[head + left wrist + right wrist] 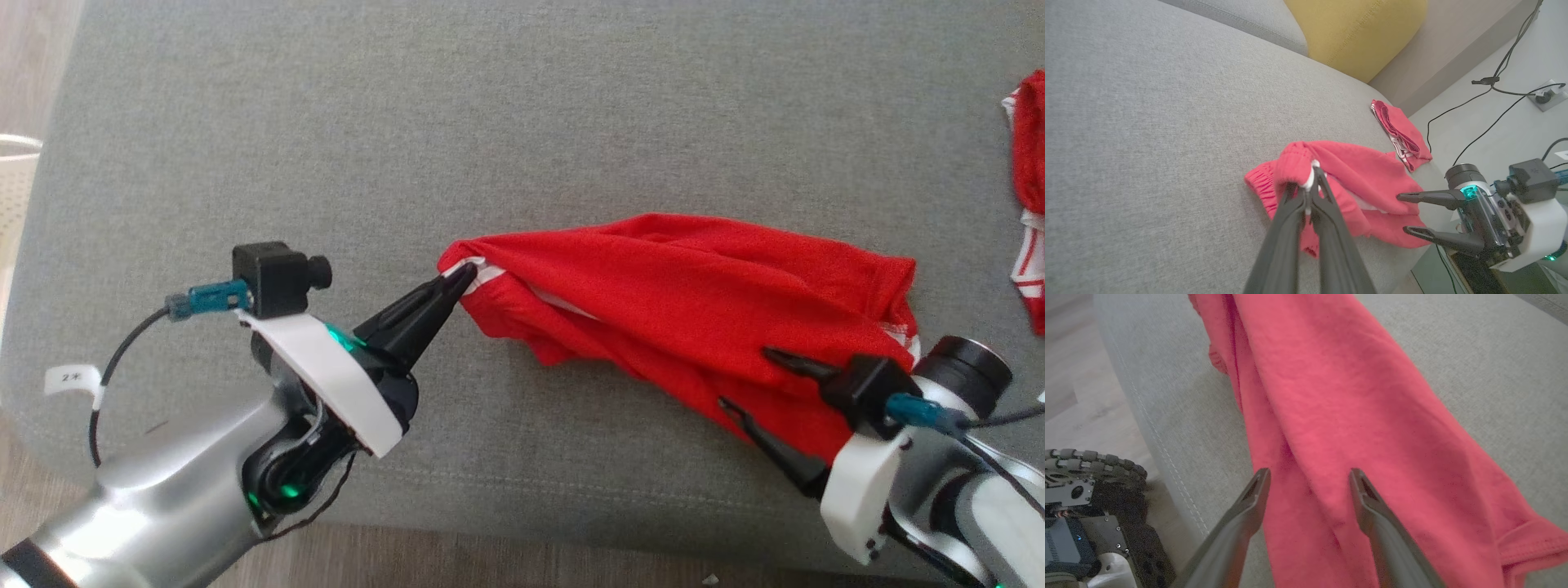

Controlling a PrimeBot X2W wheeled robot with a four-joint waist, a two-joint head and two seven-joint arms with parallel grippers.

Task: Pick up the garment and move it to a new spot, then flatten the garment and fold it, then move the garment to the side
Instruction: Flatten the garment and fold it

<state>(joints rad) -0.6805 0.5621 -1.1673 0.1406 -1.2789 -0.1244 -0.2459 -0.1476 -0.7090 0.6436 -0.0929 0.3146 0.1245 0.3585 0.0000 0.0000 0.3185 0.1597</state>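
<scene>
Left claw (pixel 463 276) clamps the red garment (pixel 678 294) at its nine-o'clock edge, likely anchoring it for flattening; right claw (pixel 744 376) stands apart at five o'clock.

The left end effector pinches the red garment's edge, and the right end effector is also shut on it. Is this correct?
No. The left end effector pinches the red garment, but the right end effector is open, fingers apart over the cloth; the right wrist view shows it.
</scene>
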